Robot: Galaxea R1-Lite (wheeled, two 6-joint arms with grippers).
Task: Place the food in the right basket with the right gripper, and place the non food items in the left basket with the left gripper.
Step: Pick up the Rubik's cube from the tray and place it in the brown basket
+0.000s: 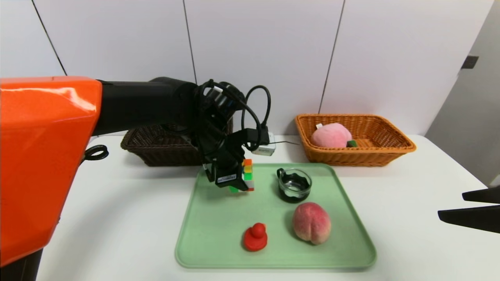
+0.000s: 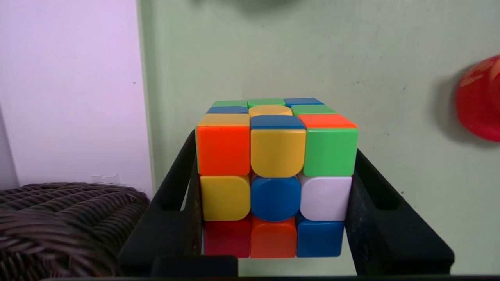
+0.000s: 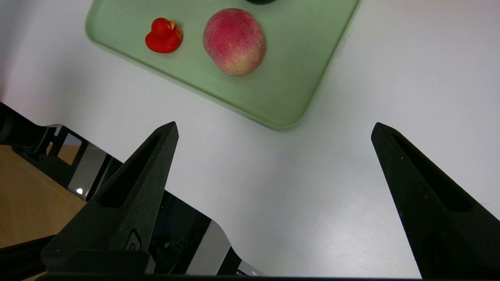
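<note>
The left gripper [image 2: 275, 183] clamps the puzzle cube [image 2: 275, 175] between its fingers, over the far left corner of the green tray [image 1: 218, 234], near the dark basket [image 1: 156, 150]. The right gripper [image 3: 273, 132] hangs released off the tray's right side, away from the peach [image 1: 311, 223].

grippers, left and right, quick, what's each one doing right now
Left gripper: closed on the Rubik's cube, above the green tray.
Right gripper: open, holding nothing, over the white table.
</note>
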